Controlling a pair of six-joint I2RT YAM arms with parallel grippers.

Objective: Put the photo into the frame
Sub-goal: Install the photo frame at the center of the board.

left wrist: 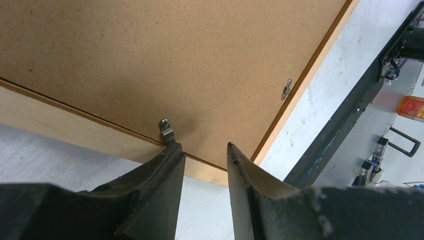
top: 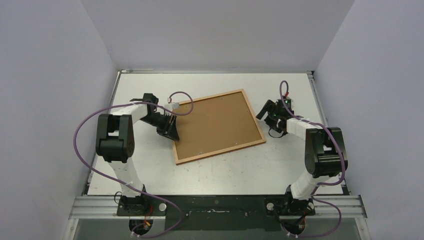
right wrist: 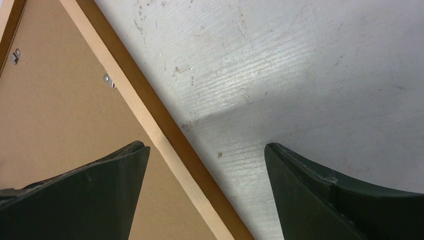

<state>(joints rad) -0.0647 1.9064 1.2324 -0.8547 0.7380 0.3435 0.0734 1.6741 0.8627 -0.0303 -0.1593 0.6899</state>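
The frame (top: pixel 220 151) lies face down on the white table, its back filled by a plain brown fibreboard backing sheet (top: pixel 215 125). The photo is hidden. My left gripper (top: pixel 172 131) is open at the frame's left edge. In the left wrist view the left gripper (left wrist: pixel 204 147) hovers over the pale wooden rim (left wrist: pixel 75 122), one fingertip at a small metal turn tab (left wrist: pixel 166 130). My right gripper (top: pixel 265 111) is open at the frame's right edge. In the right wrist view the right gripper (right wrist: pixel 206 145) straddles the rim (right wrist: pixel 124 85), empty.
More metal tabs sit along the backing's edge (left wrist: pixel 287 88) (right wrist: pixel 106 78). The white table (top: pixel 225 175) is walled by grey panels at the left, back and right. A black rail runs along the near edge (top: pixel 215 205).
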